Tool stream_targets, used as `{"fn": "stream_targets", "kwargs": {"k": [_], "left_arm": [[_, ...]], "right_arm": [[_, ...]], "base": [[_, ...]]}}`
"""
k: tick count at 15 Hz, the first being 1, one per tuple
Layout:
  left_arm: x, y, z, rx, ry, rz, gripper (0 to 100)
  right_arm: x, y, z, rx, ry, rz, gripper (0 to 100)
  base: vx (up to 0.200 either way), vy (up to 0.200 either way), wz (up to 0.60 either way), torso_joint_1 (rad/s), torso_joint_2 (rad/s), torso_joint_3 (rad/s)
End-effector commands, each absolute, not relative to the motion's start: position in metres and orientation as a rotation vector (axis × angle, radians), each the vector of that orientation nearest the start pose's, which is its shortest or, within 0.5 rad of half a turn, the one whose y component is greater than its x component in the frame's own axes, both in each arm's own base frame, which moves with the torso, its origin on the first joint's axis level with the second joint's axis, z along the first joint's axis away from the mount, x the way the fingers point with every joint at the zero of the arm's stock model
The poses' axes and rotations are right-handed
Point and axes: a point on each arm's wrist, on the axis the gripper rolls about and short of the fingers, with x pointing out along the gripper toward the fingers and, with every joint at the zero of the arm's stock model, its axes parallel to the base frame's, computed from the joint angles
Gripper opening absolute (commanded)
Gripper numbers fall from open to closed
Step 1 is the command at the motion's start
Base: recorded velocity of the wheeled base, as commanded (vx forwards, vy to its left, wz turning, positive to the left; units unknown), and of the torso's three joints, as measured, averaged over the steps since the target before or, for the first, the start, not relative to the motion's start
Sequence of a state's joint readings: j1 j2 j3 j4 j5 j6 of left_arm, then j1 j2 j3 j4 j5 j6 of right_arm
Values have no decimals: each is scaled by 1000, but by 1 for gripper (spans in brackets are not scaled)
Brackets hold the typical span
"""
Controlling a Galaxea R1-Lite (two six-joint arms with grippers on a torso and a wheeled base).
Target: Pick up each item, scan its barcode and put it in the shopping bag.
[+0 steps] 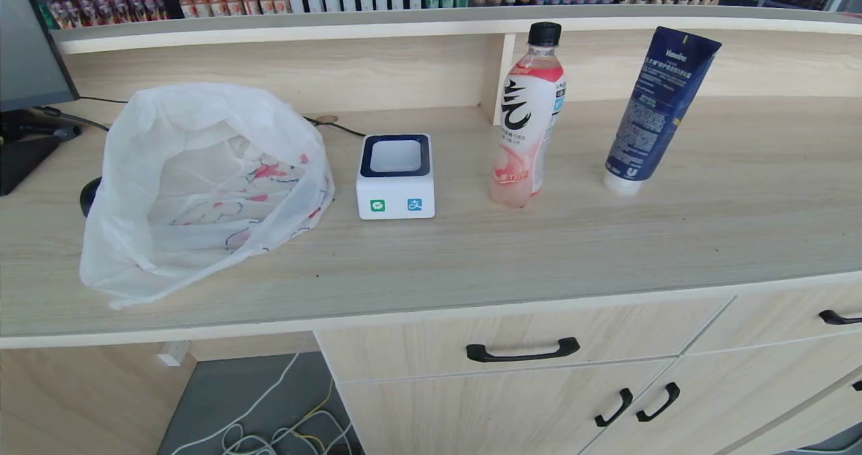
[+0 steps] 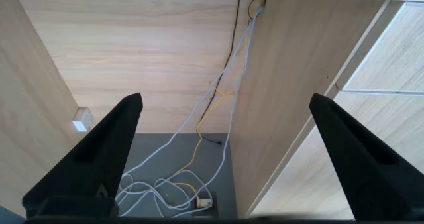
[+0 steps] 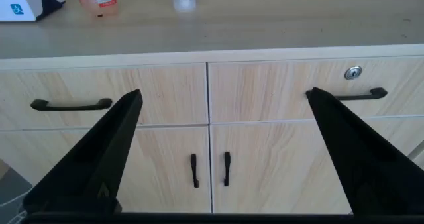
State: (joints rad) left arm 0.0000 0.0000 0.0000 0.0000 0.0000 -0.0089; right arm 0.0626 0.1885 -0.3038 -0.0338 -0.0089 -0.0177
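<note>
— Where do the goods stand?

— All on the counter (image 1: 539,260). The shopping bag (image 1: 202,186), thin and white, sits toward the left end. Its mouth gapes open and its lower folds come close to the near edge.

— And the scanner?

— The scanner (image 1: 395,176) is a small white box with a dark-framed window on top. It stands just to the right of the bag, about halfway between the near edge and the back wall. A black cable (image 1: 340,127) runs along the counter behind it.

— What is left to pick up?

— Two things. A bottle (image 1: 528,115) of pink drink with a black cap stands upright to the right of the scanner, with a gap between them. A dark blue tube (image 1: 656,108) stands on its white cap farther toward the right end, well apart from the bottle. Both stand free of the grippers.

— The arms, then?

— Both are low, the left one under the level of the countertop. The left gripper (image 2: 225,164) faces the open space beneath the counter's left part, where white and yellow wires (image 2: 192,164) trail down to a grey floor. Its jaws are wide apart. The right gripper (image 3: 222,158) faces the cupboard front (image 3: 265,151) below the near edge, with its black handles and a small lock (image 3: 354,72). Its jaws are wide apart too.
</note>
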Motion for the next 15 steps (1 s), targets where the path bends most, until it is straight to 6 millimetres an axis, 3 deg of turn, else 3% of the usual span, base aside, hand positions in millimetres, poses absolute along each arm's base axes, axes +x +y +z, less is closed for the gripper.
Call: {"fn": "stream_targets", "kwargs": {"k": [1, 2, 3, 7, 10, 15], "left_arm": [[-23, 0, 75, -9, 0, 0, 100], [-23, 0, 76, -9, 2, 0, 100], [-23, 0, 75, -9, 0, 0, 100], [-23, 0, 76, -9, 2, 0, 100], [-23, 0, 76, -9, 2, 0, 100], [-23, 0, 76, -9, 2, 0, 100]], "right_arm": [[-5, -1, 204, -12, -145, 89, 100], [-2, 0, 210, -12, -154, 90, 100], [5, 0, 234, -24, -190, 90, 100], [23, 4, 280, -79, -230, 163, 100], [31, 6, 284, -162, -227, 199, 100], [76, 22, 295, -317, -217, 312, 100]], "base": [[0, 0, 0, 0, 0, 0], [0, 0, 0, 0, 0, 0], [0, 0, 0, 0, 0, 0], [0, 0, 0, 0, 0, 0], [0, 0, 0, 0, 0, 0], [0, 0, 0, 0, 0, 0]]}}
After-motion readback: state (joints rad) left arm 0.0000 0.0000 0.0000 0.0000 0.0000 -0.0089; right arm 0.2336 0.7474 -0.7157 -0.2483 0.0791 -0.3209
